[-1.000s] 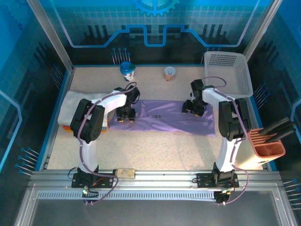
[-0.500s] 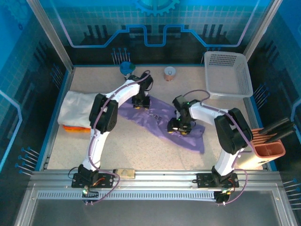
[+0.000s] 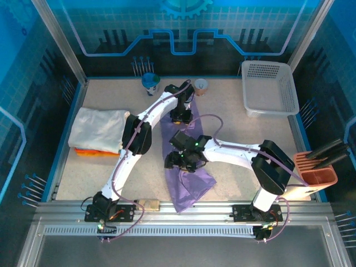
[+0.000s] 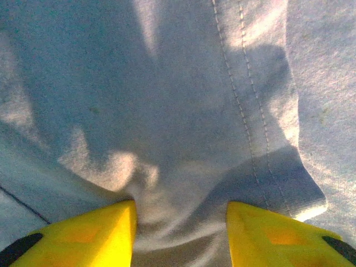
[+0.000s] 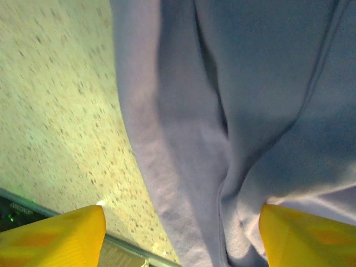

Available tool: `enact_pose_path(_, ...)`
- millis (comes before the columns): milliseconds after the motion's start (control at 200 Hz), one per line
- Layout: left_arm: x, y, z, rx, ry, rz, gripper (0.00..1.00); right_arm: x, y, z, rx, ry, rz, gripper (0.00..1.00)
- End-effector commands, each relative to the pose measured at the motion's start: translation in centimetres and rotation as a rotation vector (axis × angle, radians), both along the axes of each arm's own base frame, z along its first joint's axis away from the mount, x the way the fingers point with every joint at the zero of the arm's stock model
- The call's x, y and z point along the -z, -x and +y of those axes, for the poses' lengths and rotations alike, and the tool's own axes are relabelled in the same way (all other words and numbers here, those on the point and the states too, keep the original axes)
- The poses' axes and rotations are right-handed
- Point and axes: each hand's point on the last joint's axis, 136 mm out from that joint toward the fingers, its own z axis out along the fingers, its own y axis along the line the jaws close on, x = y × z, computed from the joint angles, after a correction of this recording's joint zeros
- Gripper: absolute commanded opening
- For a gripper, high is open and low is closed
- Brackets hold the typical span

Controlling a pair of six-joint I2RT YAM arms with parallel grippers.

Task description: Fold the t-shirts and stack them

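Observation:
The lavender-purple t-shirt (image 3: 192,186) lies as a long bunched strip running from the far middle of the table toward the near edge. My left gripper (image 3: 181,115) is at its far end. In the left wrist view the left gripper (image 4: 181,208) is half open around a gathered fold of the purple t-shirt (image 4: 183,111). My right gripper (image 3: 181,162) sits over the middle of the strip. In the right wrist view the right gripper (image 5: 183,214) has its fingers wide apart, and the shirt (image 5: 250,83) hangs loose between them. A folded white t-shirt (image 3: 97,128) rests on an orange one (image 3: 89,151) at the left.
A white lattice basket (image 3: 270,86) stands at the back right. A blue cup (image 3: 150,82) and a small orange-and-white cup (image 3: 200,85) sit at the back edge. An orange holder (image 3: 317,173) with black tools is at the right edge.
Both arms swung the purple shirt from lying crosswise to lying lengthwise. The left gripper went to the far middle, the right gripper to the centre. The right fingers spread wider.

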Motion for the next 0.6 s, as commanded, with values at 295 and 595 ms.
enact_pose_path(295, -14.7, 1.9, 6.4, -0.091, 0.062, -0.226, 0.54, -7.3, -12.1, -6.6, -0.040, 0.147, -0.403, 0.82)
enact_pose_path(595, -12.5, 9.4, 11.8, -0.237, 0.029, -0.235, 0.64, -2.4, -19.9, -4.6, -0.196, 0.198, -0.336, 0.78)
